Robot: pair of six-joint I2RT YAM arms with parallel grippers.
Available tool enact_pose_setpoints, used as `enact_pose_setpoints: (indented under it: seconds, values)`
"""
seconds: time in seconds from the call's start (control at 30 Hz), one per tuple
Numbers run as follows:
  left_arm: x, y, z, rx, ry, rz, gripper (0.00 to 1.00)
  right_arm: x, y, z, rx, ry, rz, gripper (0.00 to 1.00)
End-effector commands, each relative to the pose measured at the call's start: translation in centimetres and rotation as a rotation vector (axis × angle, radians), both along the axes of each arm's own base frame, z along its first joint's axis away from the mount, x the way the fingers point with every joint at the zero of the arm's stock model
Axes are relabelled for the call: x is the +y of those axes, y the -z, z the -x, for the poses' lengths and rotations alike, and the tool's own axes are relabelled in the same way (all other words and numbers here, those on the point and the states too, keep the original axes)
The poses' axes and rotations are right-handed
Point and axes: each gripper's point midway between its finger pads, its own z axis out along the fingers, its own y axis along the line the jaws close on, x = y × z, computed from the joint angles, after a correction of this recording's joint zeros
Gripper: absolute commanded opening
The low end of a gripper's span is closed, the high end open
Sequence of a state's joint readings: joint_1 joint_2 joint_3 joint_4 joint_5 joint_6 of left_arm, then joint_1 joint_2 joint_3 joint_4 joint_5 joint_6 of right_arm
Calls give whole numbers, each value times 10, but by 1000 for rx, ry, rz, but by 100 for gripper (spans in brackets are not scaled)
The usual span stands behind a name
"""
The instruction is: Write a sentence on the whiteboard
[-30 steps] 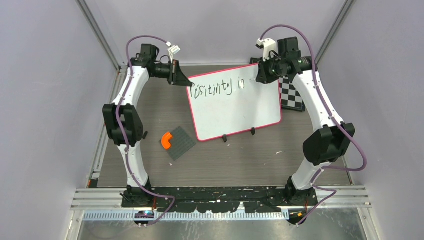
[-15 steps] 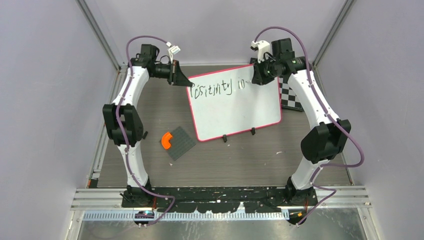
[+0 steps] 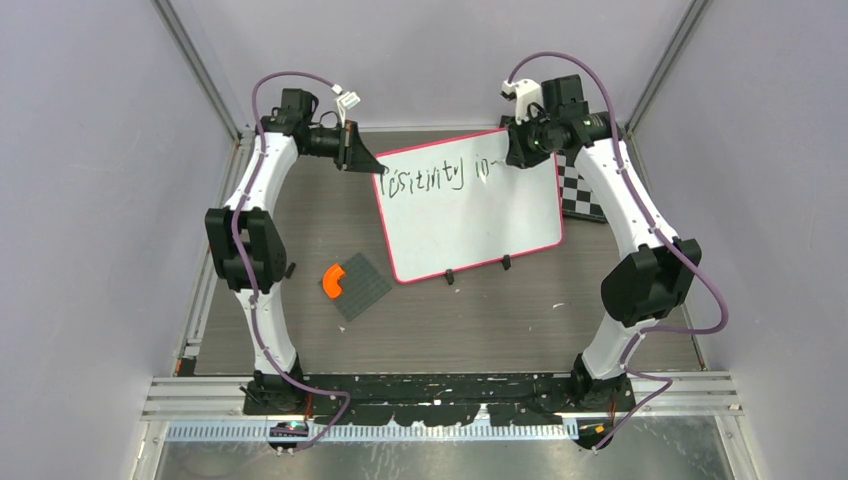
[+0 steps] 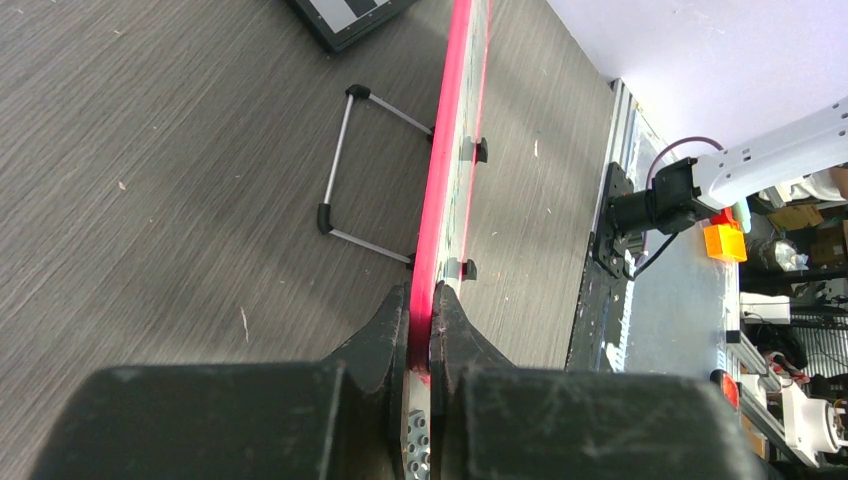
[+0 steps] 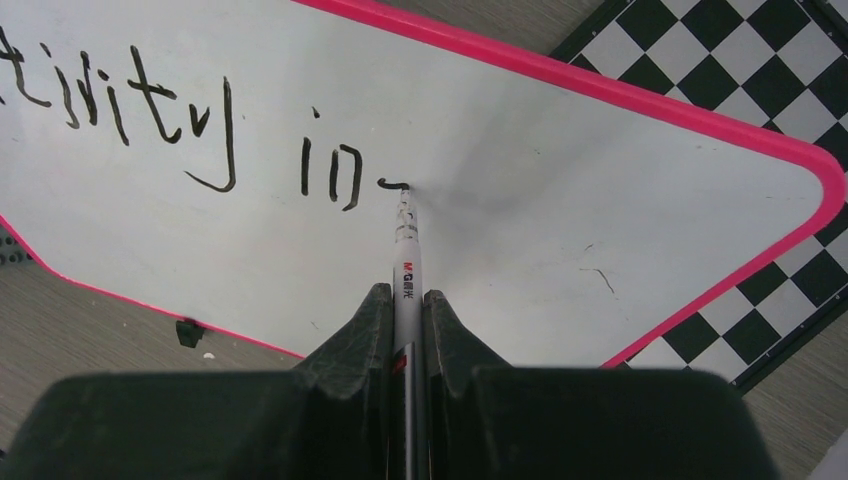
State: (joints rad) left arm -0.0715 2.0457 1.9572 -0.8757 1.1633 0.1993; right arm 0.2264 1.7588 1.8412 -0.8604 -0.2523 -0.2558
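The whiteboard [image 3: 470, 215], white with a red-pink rim, stands tilted on the table. The sentence [image 3: 430, 176] reads roughly "Positivity in" along its top, with a fresh short dash after "in" [image 5: 392, 184]. My left gripper [image 3: 372, 168] is shut on the board's top left rim [image 4: 440, 210], seen edge-on in the left wrist view. My right gripper [image 3: 512, 155] is shut on a white marker [image 5: 406, 270]. The marker's tip touches the board at the right end of the dash.
A black-and-white chessboard [image 3: 585, 195] lies behind the board's right edge and shows in the right wrist view [image 5: 760, 70]. A dark grey studded plate [image 3: 360, 287] with an orange piece [image 3: 332, 280] lies front left. The board's wire stand [image 4: 345, 160] rests on the table.
My right gripper shifted left from the board's top right corner, then a little right, drawing a short dash after "in". The left gripper and board have not moved.
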Motion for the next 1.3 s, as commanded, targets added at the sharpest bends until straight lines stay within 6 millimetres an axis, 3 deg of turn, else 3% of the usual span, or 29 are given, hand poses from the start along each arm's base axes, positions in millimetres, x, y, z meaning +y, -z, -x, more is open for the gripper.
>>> enact_pose_setpoints:
  seconds: [0.0,0.53,1.07,1.27]
  values:
    - [19,16,-23,-115,-61,-118,0,-12,-24,-21,-99,63,26,0]
    - [20,17,-23,-117,-65,-122,0,12,-23,-16,-67,-5,-14,0]
    - [20,17,-22,-119,-66,-122,0,7,-3,1,-20,-14,7,0]
    - [20,17,-22,-116,-66,-121,0,0,-5,2,-34,1,32,0]
